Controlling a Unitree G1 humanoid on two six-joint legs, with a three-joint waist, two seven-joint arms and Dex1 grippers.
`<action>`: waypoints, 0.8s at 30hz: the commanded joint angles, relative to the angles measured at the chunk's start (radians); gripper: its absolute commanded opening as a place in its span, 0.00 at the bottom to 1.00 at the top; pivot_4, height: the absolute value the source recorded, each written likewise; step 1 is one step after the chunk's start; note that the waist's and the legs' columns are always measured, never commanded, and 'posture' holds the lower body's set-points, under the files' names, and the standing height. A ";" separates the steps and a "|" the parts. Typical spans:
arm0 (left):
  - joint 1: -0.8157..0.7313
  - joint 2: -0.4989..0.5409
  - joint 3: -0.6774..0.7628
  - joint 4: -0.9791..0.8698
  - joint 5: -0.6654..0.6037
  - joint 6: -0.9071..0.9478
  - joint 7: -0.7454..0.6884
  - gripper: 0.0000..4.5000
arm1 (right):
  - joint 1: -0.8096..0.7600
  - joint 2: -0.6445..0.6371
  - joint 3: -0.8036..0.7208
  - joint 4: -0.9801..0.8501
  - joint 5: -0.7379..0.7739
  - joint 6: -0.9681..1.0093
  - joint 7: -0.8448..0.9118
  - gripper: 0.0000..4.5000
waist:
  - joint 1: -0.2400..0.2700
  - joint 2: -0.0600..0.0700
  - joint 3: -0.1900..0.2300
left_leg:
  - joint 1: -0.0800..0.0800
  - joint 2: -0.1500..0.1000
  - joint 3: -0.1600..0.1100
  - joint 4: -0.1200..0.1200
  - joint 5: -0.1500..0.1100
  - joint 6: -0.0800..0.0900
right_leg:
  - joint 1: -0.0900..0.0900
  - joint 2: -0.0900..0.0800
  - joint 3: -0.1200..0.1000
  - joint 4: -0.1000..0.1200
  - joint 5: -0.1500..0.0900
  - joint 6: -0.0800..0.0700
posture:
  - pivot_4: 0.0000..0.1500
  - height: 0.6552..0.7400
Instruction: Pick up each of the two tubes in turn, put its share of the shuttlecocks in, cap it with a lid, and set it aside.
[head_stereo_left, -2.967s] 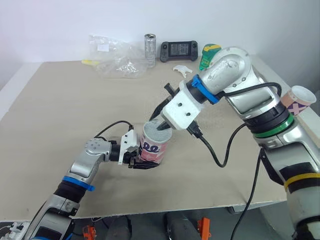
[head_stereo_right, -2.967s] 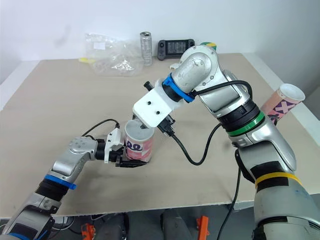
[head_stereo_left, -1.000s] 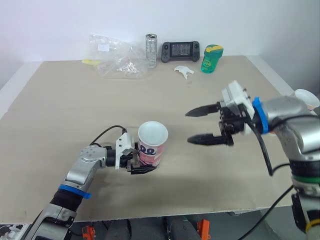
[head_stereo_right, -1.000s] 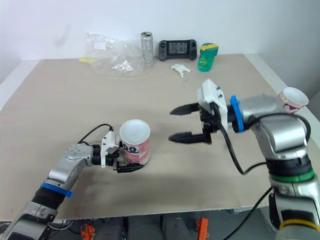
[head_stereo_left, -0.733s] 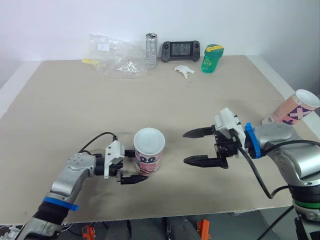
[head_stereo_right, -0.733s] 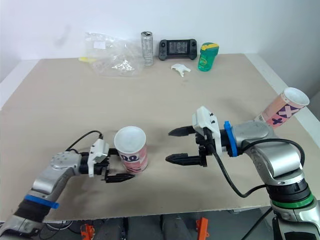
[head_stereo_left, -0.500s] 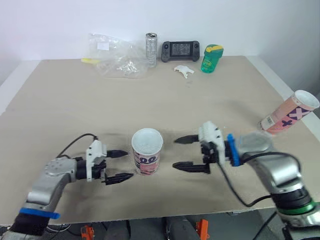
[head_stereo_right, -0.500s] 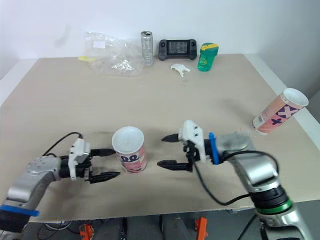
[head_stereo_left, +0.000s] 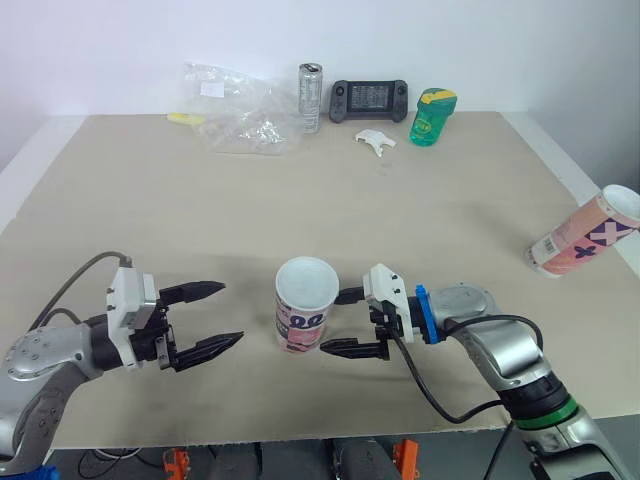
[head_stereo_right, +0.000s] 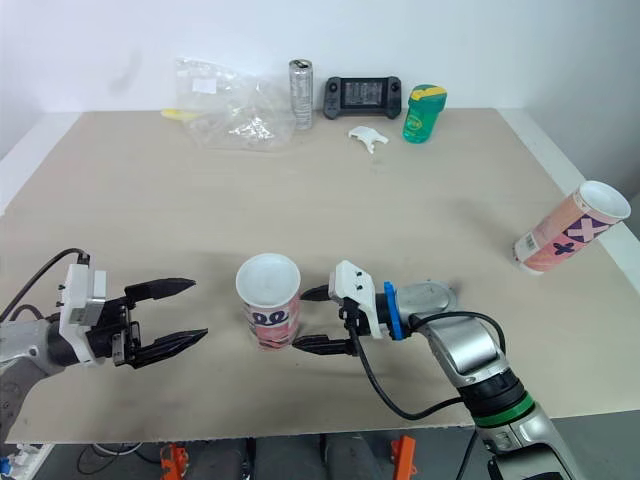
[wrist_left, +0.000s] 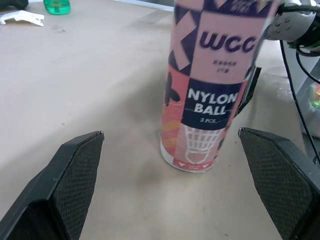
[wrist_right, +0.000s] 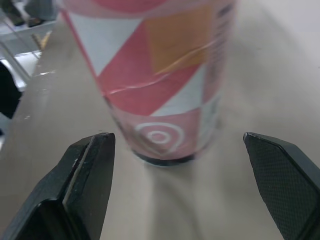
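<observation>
Left eye view: first tube (head_stereo_left: 303, 320) stands upright near the counter's (head_stereo_left: 150, 200) front edge, long axis vertical, between the two tools. Right tool (head_stereo_left: 336, 323) is much the nearer. It's spread wide, grasping nothing, tips just beside the tube's right wall; can't tell if a tip touches. Left tool (head_stereo_left: 231, 312) is also spread & empty, pointing at the tube from its left w/ bare counter between, so well apart.

Tube top shows as a flat white disc w/ a rim. Prob. a lid seated, but could be an open mouth seen from above; hard to call. If capped, this tube only needs setting aside, and the right tool is best placed: a short reach fwd puts the wall between its fingers.

Second tube (head_stereo_left: 580, 245) sits at the counter's far right edge, upright, mouth up, well apart from both tools and on the right arm's side. Its base is hard to make out.

Hidden / unclear:
- Contents of both tubes.
- Both wrist views cut the first tube off above the label, so no check on the top there.
- No loose lid or shuttlecock I can pick out.

At the back: a crumpled clear bag (head_stereo_left: 245, 125) w/ unreadable contents, and a small white piece (head_stereo_left: 376, 140) I can't identify.
</observation>
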 joint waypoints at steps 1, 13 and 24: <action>0.018 0.020 0.048 -0.068 -0.042 0.021 0.021 1.00 | -0.031 0.014 0.014 0.008 0.011 -0.033 0.045 0.98 | 0.000 0.000 0.000 | 0.000 0.000 0.000 0.000 0.000 0.000 | 0.000 0.000 0.000 0.000 0.000 0.000 | 1.00 0.81; 0.108 0.042 0.109 -0.162 -0.086 0.059 0.062 1.00 | -0.106 0.121 0.078 0.117 -0.010 -0.095 0.108 0.98 | -0.001 0.000 0.000 | 0.000 0.001 0.000 0.001 0.000 -0.001 | 0.000 0.001 0.000 0.000 0.000 -0.001 | 1.00 0.81; 0.168 0.032 0.120 -0.213 -0.091 0.065 0.105 1.00 | -0.167 0.204 0.119 0.229 -0.047 -0.165 0.146 0.98 | -0.002 0.000 0.000 | 0.002 0.002 0.001 0.002 -0.001 -0.002 | 0.001 0.001 0.000 0.000 0.001 -0.001 | 1.00 0.81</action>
